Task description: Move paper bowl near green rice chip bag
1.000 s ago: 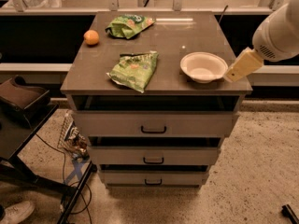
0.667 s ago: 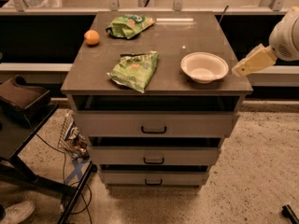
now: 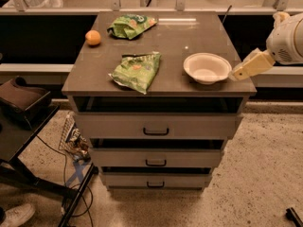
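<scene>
The white paper bowl (image 3: 207, 68) sits upright on the right side of the cabinet top (image 3: 180, 41), near its front edge. The green rice chip bag (image 3: 131, 26), small and deep green with a white patch, lies at the back of the top, left of centre. My gripper (image 3: 235, 74) is at the cabinet's right edge, just right of the bowl's rim, on a cream arm (image 3: 284, 44) reaching in from the right. I cannot tell whether it touches the bowl.
A larger pale green bag with orange spots (image 3: 137, 71) lies at the front centre, between the bowl and the left side. An orange (image 3: 93, 37) sits at the back left. The cabinet has drawers (image 3: 156, 129) below. A dark stand (image 3: 23, 108) is on the left.
The arm's body has swung a little to the right. The gripper stays by the bowl's right rim. The bowl and both bags have not moved.
</scene>
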